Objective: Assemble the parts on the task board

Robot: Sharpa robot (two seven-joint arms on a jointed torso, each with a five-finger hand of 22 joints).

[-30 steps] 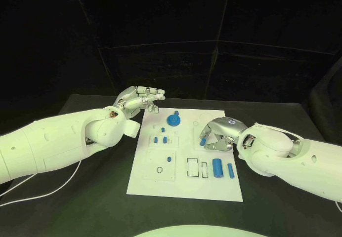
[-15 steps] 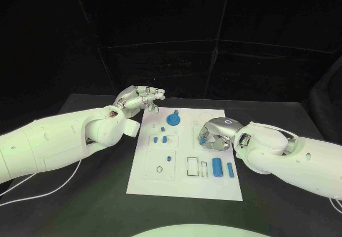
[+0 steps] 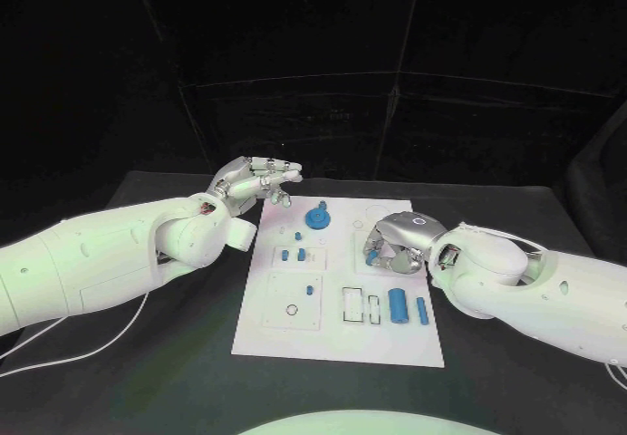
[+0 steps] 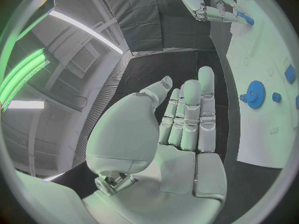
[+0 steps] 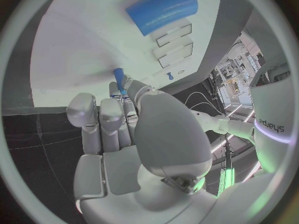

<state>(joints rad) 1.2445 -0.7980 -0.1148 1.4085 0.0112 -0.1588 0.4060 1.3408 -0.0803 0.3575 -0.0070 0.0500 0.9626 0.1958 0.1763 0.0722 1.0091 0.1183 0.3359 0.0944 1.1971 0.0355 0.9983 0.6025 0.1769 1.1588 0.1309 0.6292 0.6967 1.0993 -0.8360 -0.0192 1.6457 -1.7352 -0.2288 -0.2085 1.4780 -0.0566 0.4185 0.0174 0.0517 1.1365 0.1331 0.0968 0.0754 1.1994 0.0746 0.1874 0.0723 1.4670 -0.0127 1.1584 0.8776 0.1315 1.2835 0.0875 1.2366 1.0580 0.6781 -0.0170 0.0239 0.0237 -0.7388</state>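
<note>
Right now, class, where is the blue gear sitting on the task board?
In the head view, the blue gear sits near the task board's far edge, closer to the left hand.

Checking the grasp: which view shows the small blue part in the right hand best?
Right wrist view: the small blue part sticks out clearly from the right hand, pinched at the fingertips just off the task board. In the head view it is a blue speck half hidden by the fingers. The left wrist view shows that hand far off, part barely visible.
</note>
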